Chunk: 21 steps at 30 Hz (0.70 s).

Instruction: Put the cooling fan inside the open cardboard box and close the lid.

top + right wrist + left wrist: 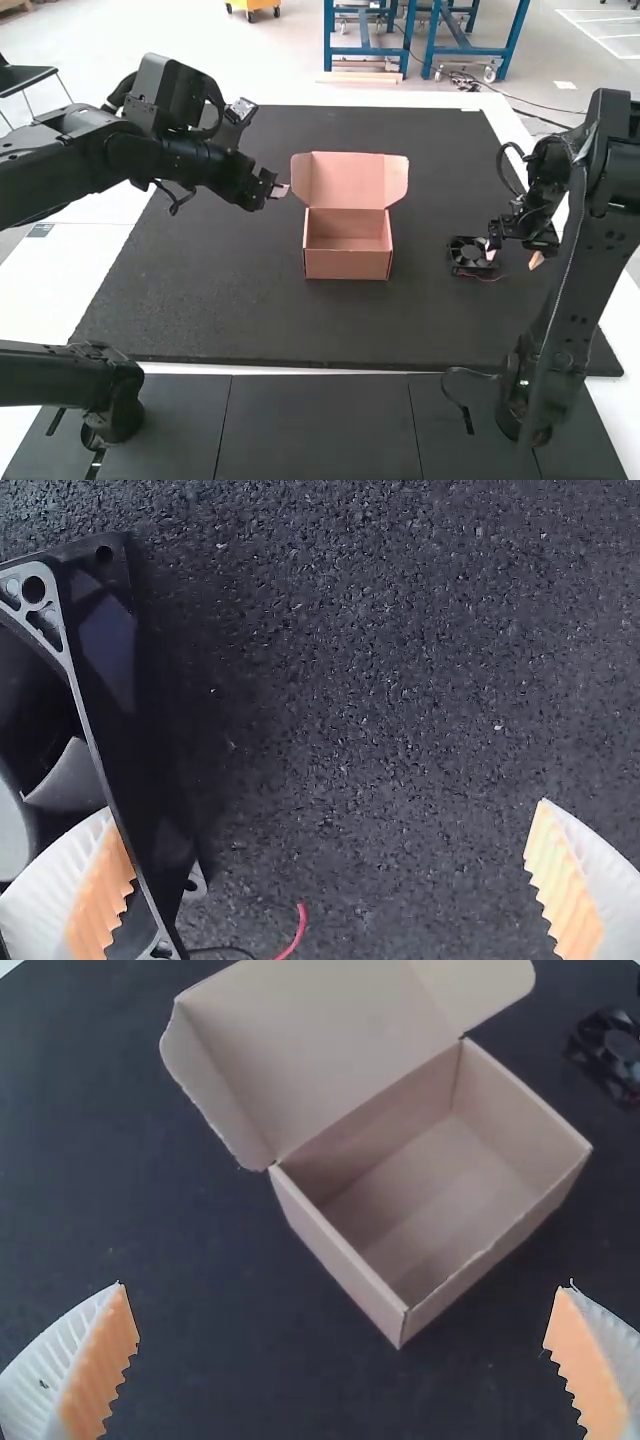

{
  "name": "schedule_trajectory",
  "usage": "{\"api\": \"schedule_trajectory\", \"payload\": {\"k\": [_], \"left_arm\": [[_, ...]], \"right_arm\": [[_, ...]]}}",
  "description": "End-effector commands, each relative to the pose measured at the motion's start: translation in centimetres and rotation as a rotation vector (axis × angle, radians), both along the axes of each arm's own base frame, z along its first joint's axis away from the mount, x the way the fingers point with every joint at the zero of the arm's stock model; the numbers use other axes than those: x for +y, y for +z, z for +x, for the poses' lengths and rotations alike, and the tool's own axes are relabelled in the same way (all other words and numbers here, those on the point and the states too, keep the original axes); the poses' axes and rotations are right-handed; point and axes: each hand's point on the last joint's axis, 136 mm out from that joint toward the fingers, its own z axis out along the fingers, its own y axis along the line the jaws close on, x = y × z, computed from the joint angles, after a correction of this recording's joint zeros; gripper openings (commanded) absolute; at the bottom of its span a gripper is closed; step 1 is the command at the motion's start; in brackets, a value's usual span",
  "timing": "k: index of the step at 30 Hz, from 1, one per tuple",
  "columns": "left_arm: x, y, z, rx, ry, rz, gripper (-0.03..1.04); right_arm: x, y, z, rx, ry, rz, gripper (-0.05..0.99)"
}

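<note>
— Where to find the cooling fan (472, 254)?
— Down on the black mat (200, 300), just right of the cardboard box (347, 250) and wholly outside it. Hard by one finger of the right gripper (514, 250), its frame edge sitting between the two.
— Gripping anything?
— No. Spread wide, empty. Same for the left gripper (272, 187): splayed, empty, hovering beside the upright lid (350, 178).
— Risks?
— Probably closing on bare mat, or shoving the fan frame sideways instead of pinching it. Possibly snagging the red wire (297, 925). Later, knocking the light box askew while pressing the lid down.
</note>
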Motion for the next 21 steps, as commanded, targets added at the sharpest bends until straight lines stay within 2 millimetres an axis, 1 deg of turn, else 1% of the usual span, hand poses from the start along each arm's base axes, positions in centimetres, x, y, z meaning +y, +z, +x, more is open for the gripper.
{"api": "schedule_trajectory", "payload": {"k": [1,5,9,10,11,14,17,18,21], "left_arm": [[0.1,1.7,0.5,-0.033,0.014,-0.019,0.96],[0.1,1.7,0.4,-0.033,0.014,-0.019,0.96],[0.2,1.9,0.4,-0.035,0.014,-0.021,0.96],[0.2,2.0,0.4,-0.037,0.014,-0.022,0.96],[0.2,2.0,0.4,-0.035,0.014,-0.021,0.96],[0.4,1.7,0.4,-0.027,0.021,-0.015,0.96],[1.1,1.2,0.4,-0.006,0.038,-0.002,0.96],[1.5,1.0,0.4,0.001,0.048,0.005,0.96],[2.5,0.7,0.4,0.007,0.067,0.021,0.96]], "right_arm": [[0.6,-0.2,0.3,0.018,0.034,-0.008,0.85],[0.8,-0.6,0.2,0.032,0.036,0.001,0.78],[1.1,-0.5,0.6,0.024,0.028,0.023,0.55],[1.3,-0.4,0.8,0.018,0.028,0.032,0.52],[1.4,-0.3,1.0,0.015,0.027,0.041,0.46],[1.9,-0.1,1.4,-0.001,0.024,0.071,0.21],[2.2,0.1,1.8,-0.016,0.02,0.096,0.0],[2.4,0.2,1.8,-0.015,0.019,0.106,-0.02],[2.6,0.4,1.8,-0.012,0.017,0.118,-0.02]]}}
